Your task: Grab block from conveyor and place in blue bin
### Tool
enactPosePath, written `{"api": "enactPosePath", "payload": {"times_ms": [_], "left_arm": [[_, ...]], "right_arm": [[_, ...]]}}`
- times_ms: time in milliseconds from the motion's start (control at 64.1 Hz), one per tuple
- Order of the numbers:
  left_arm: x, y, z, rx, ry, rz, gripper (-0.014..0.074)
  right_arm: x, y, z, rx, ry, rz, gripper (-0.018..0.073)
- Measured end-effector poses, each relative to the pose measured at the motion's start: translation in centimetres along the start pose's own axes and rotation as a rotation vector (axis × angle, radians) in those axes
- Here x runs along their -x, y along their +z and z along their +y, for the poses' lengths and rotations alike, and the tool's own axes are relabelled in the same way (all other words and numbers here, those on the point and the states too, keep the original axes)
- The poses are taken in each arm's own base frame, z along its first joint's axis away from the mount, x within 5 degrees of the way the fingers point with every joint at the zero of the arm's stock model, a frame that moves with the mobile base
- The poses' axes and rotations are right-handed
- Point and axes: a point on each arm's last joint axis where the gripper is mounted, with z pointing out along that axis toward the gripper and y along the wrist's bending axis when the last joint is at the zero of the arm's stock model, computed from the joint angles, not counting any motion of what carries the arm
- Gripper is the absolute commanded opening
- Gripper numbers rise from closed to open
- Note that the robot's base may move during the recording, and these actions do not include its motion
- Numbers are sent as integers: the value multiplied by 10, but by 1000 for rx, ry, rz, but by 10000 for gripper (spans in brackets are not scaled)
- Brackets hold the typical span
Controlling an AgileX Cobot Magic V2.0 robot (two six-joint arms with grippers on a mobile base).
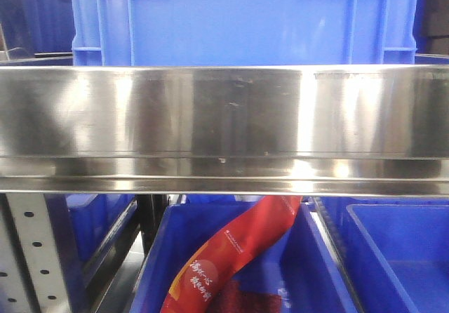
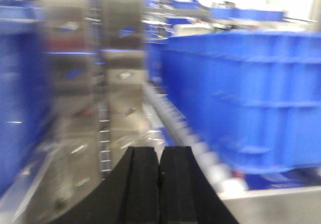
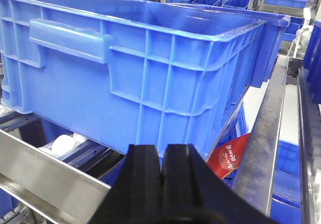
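Observation:
No block and no conveyor show in any view. A large blue bin (image 3: 150, 68) stands on a roller rack in the right wrist view; it also shows in the front view (image 1: 238, 18) above a steel rail and in the blurred left wrist view (image 2: 241, 93). My right gripper (image 3: 161, 156) is shut and empty, pointing at the bin's near wall just below its base edge. My left gripper (image 2: 159, 156) is shut and empty, beside the bin's long side, over the rollers.
A wide steel rail (image 1: 224, 123) crosses the front view. Below it lie more blue bins (image 1: 393, 257), one holding a red snack packet (image 1: 231, 257), which also shows in the right wrist view (image 3: 230, 153). White rollers (image 3: 62, 143) and steel rack posts (image 2: 80, 83) surround the grippers.

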Motion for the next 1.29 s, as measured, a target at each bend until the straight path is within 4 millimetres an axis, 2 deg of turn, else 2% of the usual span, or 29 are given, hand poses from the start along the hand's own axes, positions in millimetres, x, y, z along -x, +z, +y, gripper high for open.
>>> {"api": "enactPosePath", "payload": {"times_ms": [171,249,421,1294], "left_arm": [[-36,-11,7,108,5,-7,-111],[-45,-12,9,142,5,7,-111],[-47,-13,11,187,7,9,-111],[-47,-13,11,187,6,10,-111]], "right_arm": [[0,0,0,0,0,0,-162],[0,0,0,0,0,0,-162],[0,0,0,0,0,-1,-162],[0,0,0,-3,0,-1,-162]]}}
